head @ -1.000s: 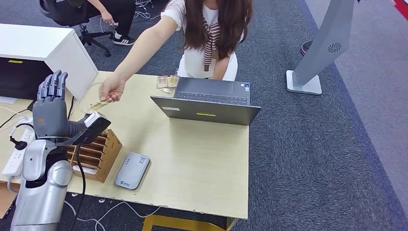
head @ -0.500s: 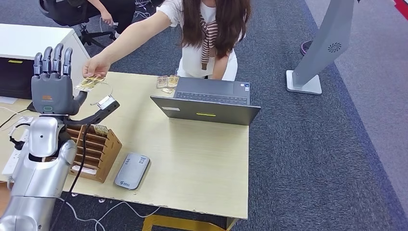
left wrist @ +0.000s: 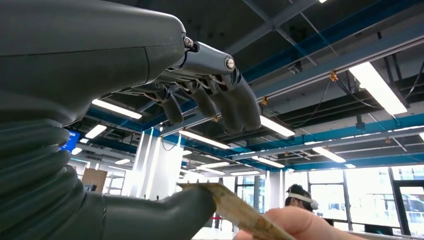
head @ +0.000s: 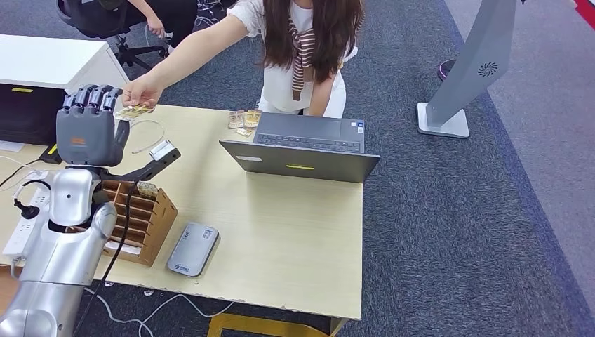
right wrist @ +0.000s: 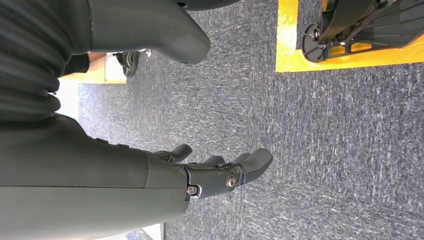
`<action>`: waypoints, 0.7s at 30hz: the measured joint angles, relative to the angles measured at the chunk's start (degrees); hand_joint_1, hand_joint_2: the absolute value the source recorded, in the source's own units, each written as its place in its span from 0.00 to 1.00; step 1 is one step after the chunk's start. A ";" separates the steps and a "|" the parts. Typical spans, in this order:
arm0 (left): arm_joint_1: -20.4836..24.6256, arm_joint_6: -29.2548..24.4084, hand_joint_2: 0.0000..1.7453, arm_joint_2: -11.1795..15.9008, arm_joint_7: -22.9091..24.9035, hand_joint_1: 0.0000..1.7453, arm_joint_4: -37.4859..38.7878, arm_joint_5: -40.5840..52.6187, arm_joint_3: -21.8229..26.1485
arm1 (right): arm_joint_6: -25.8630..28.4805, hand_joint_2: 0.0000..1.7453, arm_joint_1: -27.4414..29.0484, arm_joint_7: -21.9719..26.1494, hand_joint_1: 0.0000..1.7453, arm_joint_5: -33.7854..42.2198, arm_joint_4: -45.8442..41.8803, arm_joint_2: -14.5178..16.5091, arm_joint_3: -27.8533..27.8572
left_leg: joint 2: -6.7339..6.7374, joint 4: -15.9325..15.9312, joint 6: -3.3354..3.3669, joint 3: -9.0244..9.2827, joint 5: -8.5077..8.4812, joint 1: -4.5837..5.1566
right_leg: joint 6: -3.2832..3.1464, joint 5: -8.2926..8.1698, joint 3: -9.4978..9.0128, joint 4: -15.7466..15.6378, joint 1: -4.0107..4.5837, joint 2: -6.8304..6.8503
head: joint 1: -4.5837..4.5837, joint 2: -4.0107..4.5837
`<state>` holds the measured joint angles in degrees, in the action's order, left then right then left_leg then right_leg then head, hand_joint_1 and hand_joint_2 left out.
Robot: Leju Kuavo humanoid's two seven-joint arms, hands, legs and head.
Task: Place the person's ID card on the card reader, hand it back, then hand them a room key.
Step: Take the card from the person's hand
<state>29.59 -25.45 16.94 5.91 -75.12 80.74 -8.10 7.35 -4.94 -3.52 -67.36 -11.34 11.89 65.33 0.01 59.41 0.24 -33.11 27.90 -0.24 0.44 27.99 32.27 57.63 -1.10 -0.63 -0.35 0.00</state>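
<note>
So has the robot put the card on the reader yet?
Not yet. Nothing looks finished. The person's hand is holding the ID card out to the raised left hand, whose fingers curl over it; the person still pinches it. The card reader lies bare on the table. Left to do: scanning, handing the card back, giving a room key.

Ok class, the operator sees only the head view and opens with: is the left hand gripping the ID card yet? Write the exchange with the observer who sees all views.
Observer: Not yet. In the left wrist view, the ID card reaches the thumb of the left hand, and the fingers are curled above it with a gap.
Operator: Has the person let go?
Observer: No, the person's hand holds the card's other end.
Operator: And the right hand?
Observer: The right hand hangs over grey carpet, holding nothing.
</note>
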 joint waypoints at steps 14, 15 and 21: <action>0.69 0.43 1.00 -0.07 0.02 1.00 0.50 -0.20 -1.52 | -0.01 1.00 0.01 0.00 0.00 0.00 0.02 0.00 0.00 | 0.01 0.00 0.00 0.00 0.00 0.00 | 0.00 0.00 0.01 0.00 0.00 -0.02 | 0.00 0.00; 0.70 0.45 1.00 -0.07 0.02 1.00 0.50 -0.25 -1.62 | -0.01 1.00 0.01 0.00 0.00 0.00 0.02 0.00 0.00 | 0.01 0.00 0.00 0.00 0.00 0.00 | 0.00 0.00 0.01 0.00 0.00 -0.02 | 0.00 0.01; 1.10 0.56 1.00 -0.45 -0.12 1.00 0.46 -0.51 -3.04 | -0.08 1.00 0.01 0.00 0.00 0.04 0.02 0.00 0.00 | 0.00 0.00 0.00 0.00 -0.01 0.00 | 0.00 -0.01 0.00 0.00 0.00 -0.02 | 0.00 0.00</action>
<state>30.69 -24.90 16.49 5.79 -74.65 80.23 -11.14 7.27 -4.93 -3.52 -67.32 -11.32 11.89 65.33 0.01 59.41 0.24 -33.11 27.89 -0.24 0.44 27.98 32.27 57.63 -1.10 -0.65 -0.35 0.00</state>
